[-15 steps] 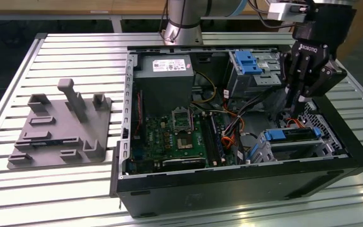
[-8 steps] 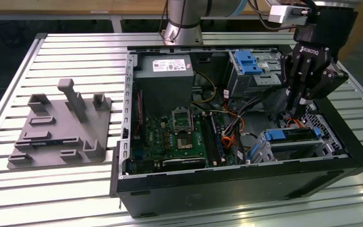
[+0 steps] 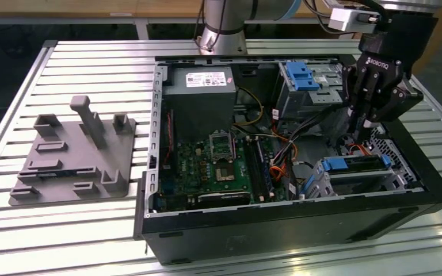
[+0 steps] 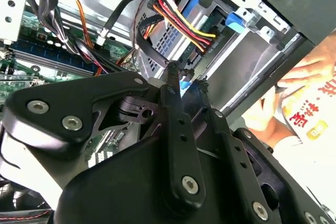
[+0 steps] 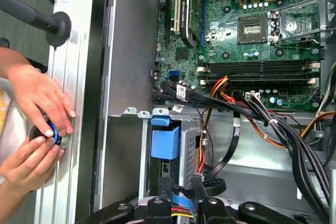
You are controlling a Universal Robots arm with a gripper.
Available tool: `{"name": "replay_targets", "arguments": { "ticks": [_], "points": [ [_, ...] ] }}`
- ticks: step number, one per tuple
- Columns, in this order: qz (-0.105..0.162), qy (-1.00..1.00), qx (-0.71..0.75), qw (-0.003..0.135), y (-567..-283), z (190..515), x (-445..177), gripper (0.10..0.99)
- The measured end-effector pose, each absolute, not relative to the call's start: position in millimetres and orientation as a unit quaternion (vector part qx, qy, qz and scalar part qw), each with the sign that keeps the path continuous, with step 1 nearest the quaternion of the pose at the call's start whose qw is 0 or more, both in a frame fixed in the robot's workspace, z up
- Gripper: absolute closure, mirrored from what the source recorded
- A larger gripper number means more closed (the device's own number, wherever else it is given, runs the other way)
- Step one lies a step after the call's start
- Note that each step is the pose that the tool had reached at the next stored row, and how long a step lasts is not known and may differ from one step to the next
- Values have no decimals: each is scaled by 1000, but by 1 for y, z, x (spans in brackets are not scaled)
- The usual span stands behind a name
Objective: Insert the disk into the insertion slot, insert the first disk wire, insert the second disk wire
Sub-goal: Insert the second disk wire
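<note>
The disk [image 3: 357, 166], silver in its blue carrier [image 5: 165, 141], lies inside the insertion slot [image 3: 396, 156], the low perforated cage at the exterior view's right end of the open computer case. My gripper [image 3: 361, 133] hangs fingers-down just behind that cage. In the second wrist view its fingertips [image 4: 171, 72] stand close together with a small light-blue piece of a disk wire [image 4: 182, 84] between them. A red, yellow and black wire bundle [image 4: 181, 19] ends in a black plug [image 4: 197, 51] just beyond the tips, at the disk's rear edge.
A taller cage with a blue latch [image 3: 304, 76] and loose cables [image 3: 282, 155] crowd the gripper's side. The motherboard [image 3: 221, 164] and power supply [image 3: 200, 80] fill the case. A grey fixture plate [image 3: 75, 155] lies outside. A person's hands [image 5: 37, 95] hold a round blue-ringed button [image 5: 52, 132] beside the case.
</note>
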State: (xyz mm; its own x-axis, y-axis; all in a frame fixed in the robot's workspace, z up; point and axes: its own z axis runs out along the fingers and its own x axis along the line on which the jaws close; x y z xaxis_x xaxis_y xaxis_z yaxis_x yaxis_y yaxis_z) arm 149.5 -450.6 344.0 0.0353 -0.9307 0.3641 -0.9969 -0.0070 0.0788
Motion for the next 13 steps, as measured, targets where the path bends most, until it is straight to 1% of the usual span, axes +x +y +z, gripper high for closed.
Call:
{"name": "replay_targets", "arguments": {
  "ticks": [13],
  "points": [
    [104,-687,702,156,-455,343,149,792]
  ]
}}
